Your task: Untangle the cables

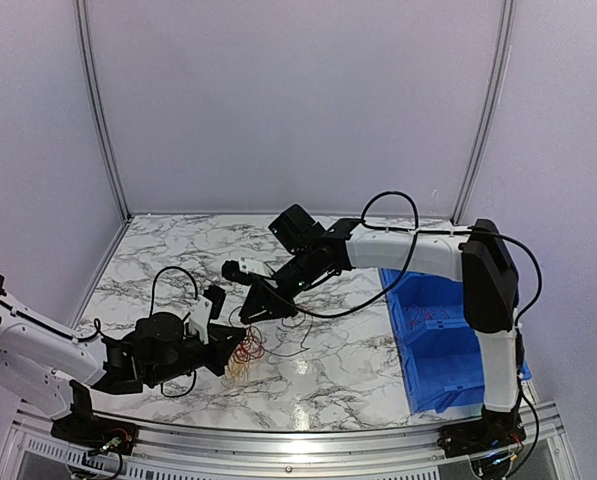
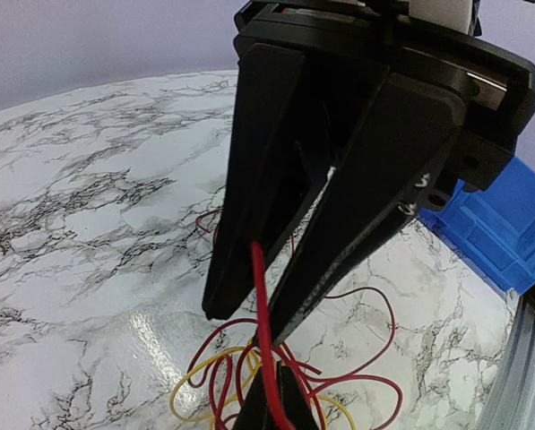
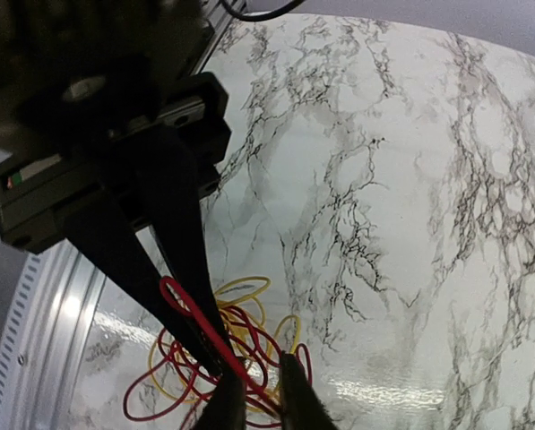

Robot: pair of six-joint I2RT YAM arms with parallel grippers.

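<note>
The cables [image 1: 246, 350] lie in a small red and yellow tangle on the marble table [image 1: 168, 255], near its front edge, where the two grippers meet. The left gripper [image 3: 215, 363] is closed and pinches one red cable [image 2: 260, 296] that rises from the tangle. The right gripper [image 2: 249, 322] hangs just above, its jaws a little apart with this red cable between them; whether they touch it, I cannot tell. A blue bin [image 1: 448, 345] stands well to the right.
</note>
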